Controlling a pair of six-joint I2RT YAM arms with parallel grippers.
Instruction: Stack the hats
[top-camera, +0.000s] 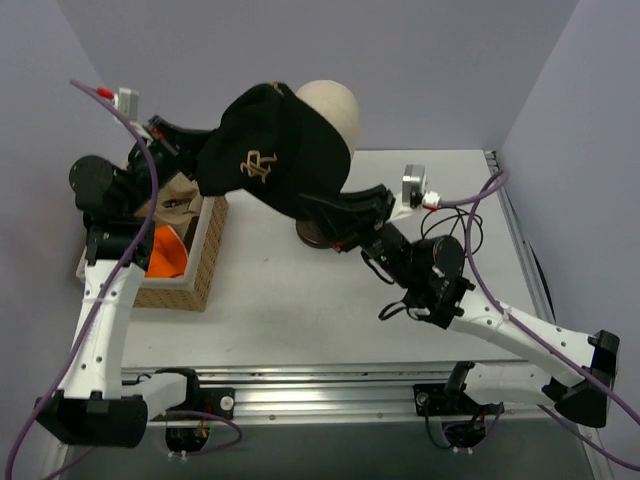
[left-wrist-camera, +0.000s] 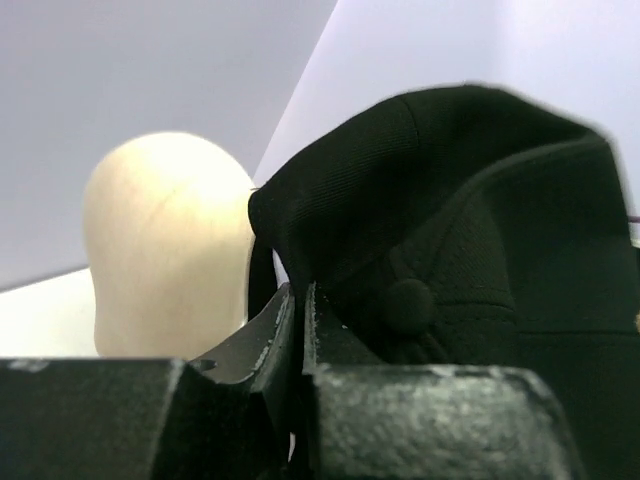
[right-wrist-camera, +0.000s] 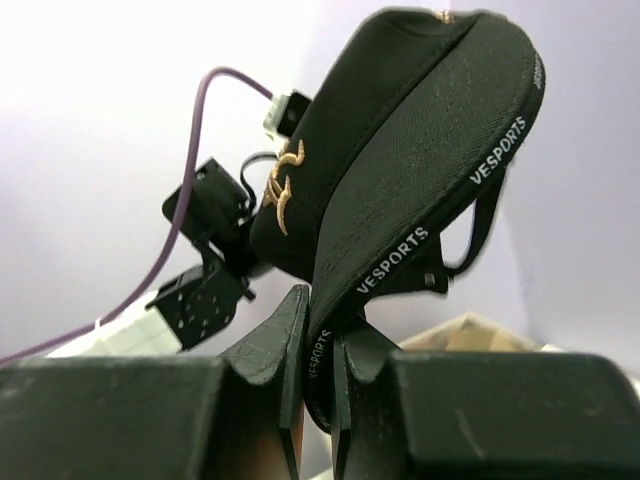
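The black cap with the gold "R" hangs in the air between both grippers, in front of the cream head form. My left gripper is shut on the cap's fabric at its left edge; in the left wrist view the cap fills the right side beside the head form. My right gripper is shut on the cap's edge, where "VESPORTS" tape shows. An orange hat and a tan hat lie in the basket. The pale pink hat is not in view.
A woven basket with a white lining stands at the table's left. The head form's dark stand sits behind the right gripper. Grey walls close in at the back and both sides. Purple cables trail from both arms.
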